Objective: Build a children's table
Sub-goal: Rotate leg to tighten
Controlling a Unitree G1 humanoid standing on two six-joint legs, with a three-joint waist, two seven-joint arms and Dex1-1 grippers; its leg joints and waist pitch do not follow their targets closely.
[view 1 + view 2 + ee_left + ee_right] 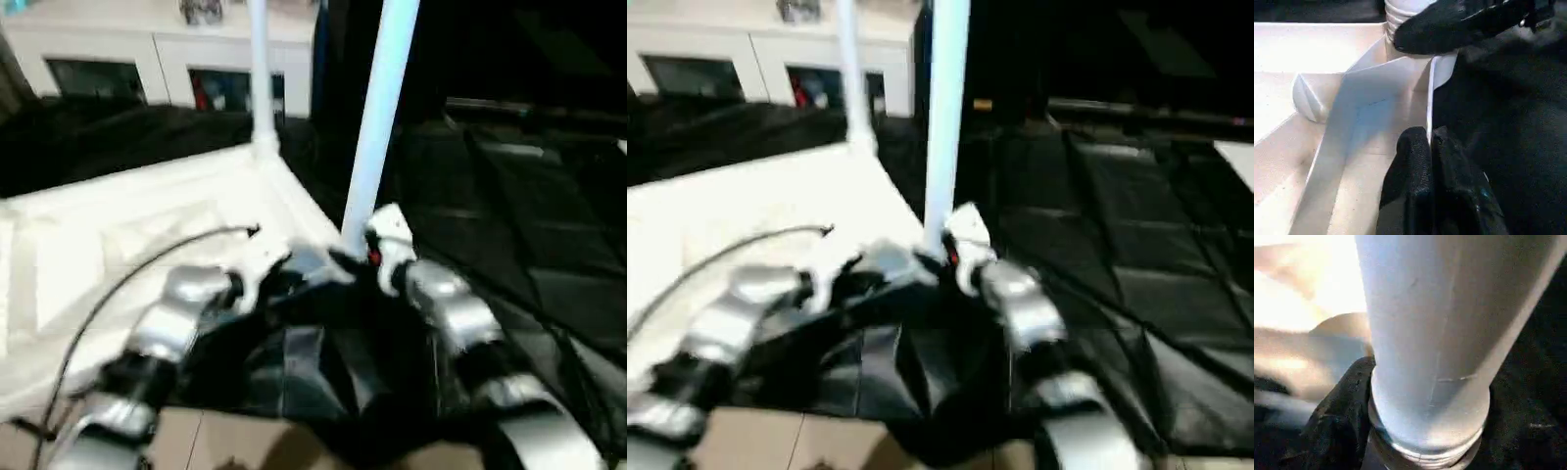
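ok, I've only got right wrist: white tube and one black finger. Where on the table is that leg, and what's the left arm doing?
Observer: From the head view, the near leg stands upright at the near right corner of the upside-down table top, with the right pincer gripping its base.
Operator: Left arm?
Observer: The left pincer is clamped on the top's thin side wall, just short of that corner, one finger on each side.
Operator: Any other legs in?
Observer: One. A far leg stands upright in the corner beyond.
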